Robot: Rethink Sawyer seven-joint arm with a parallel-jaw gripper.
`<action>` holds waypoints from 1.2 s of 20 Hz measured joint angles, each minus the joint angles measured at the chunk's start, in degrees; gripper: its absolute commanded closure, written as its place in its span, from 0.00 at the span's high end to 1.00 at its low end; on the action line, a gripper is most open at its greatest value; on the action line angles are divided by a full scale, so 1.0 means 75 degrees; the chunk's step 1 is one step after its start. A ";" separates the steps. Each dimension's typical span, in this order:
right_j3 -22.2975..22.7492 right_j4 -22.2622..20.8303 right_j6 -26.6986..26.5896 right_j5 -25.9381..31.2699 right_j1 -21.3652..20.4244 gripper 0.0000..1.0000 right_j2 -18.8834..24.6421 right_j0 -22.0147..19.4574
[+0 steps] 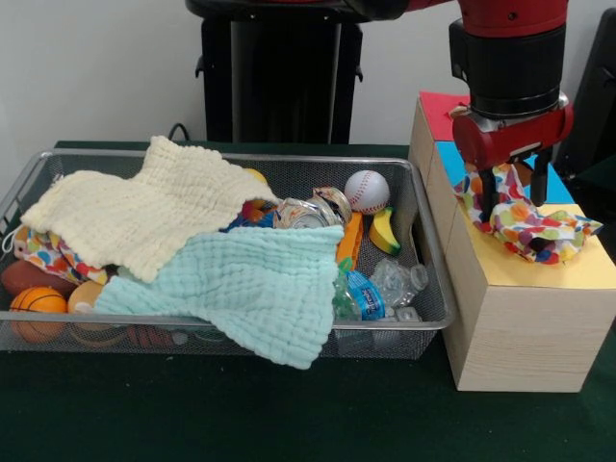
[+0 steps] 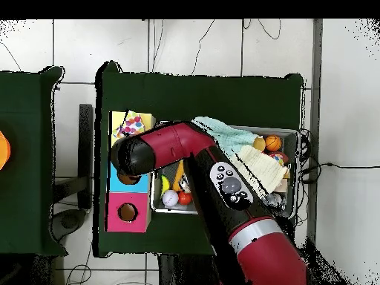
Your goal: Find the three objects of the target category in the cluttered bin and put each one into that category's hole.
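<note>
Your gripper (image 1: 515,197) is over the yellow-faced box (image 1: 525,322), with its dark fingers (image 1: 490,192) open around a dotted fabric piece (image 1: 525,224). The cloth lies loose and spreads onto the box's yellow top, its lower folds resting on the paper. The hole in that face is hidden under the cloth and the gripper, so you cannot tell from the front view how much of the fabric is over it. From overhead, the same dotted piece (image 2: 132,124) shows on the yellow face beside the arm's black wrist.

Just behind the gripper are the blue-faced box (image 1: 553,183) and then the red-faced box (image 1: 438,114), in one row with the yellow one. Overhead, the red box's hole (image 2: 128,212) is open to view.

Beside the gripper, to your right of the boxes, sits the wire-mesh bin (image 1: 428,250). Nearest the gripper in it are a toy banana (image 1: 384,231), a baseball (image 1: 367,191) and a crumpled plastic water bottle (image 1: 371,291). Further off, a mint-green waffle cloth (image 1: 255,284) drapes over the bin's front rim and a cream waffle cloth (image 1: 154,207) lies across the clutter. A second dotted fabric piece (image 1: 48,252) peeks out under the cream cloth at the bin's farthest end, next to a small basketball (image 1: 38,303).
</note>
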 measured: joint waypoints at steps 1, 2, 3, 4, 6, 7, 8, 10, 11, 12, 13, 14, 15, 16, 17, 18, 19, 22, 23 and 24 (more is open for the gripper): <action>0.0000 -0.0016 0.0000 0.0000 0.0000 1.00 0.0000 0.0006; 0.0000 -0.0030 0.0000 0.0000 -0.0001 1.00 0.0000 0.0011; -0.0001 -0.0058 0.0000 -0.0002 -0.0001 1.00 -0.0002 0.0021; -0.0001 -0.0081 0.0000 -0.0005 -0.0002 1.00 -0.0007 0.0032; -0.0002 -0.0129 0.0000 -0.0017 -0.0003 1.00 -0.0024 0.0065; -0.0003 -0.0136 0.0000 -0.0025 -0.0004 1.00 -0.0033 0.0078; -0.0004 -0.0142 0.0000 -0.0029 -0.0007 1.00 -0.0056 0.0098; -0.0004 -0.0154 0.0000 -0.0036 -0.0013 0.00 -0.0102 0.0137; -0.0006 -0.0150 0.0000 -0.0043 -0.0016 0.00 -0.0156 0.0170; -0.0006 -0.0149 0.0000 -0.0050 -0.0022 0.00 -0.0174 0.0184; -0.0007 -0.0152 0.0000 -0.0063 -0.0032 0.00 -0.0196 0.0205; -0.0007 -0.0152 0.0000 -0.0095 -0.0052 0.00 -0.0253 0.0262; -0.0007 -0.0152 0.0000 -0.0106 -0.0060 0.00 -0.0275 0.0281; -0.0007 -0.0152 0.0000 -0.0115 -0.0068 0.00 -0.0299 0.0299; -0.0007 -0.0152 0.0000 -0.0142 -0.0089 0.00 -0.0357 0.0349; -0.0006 -0.0154 0.0000 -0.0167 -0.0105 0.00 -0.0404 0.0393; -0.0006 -0.0154 0.0000 -0.0177 -0.0112 0.00 -0.0423 0.0410; -0.0006 -0.0154 0.0000 -0.0207 -0.0134 0.00 -0.0489 0.0470; -0.0006 -0.0154 0.0000 -0.0215 -0.0138 0.00 -0.0502 0.0482; -0.0004 -0.0154 0.0000 -0.0227 -0.0147 0.00 -0.0529 0.0505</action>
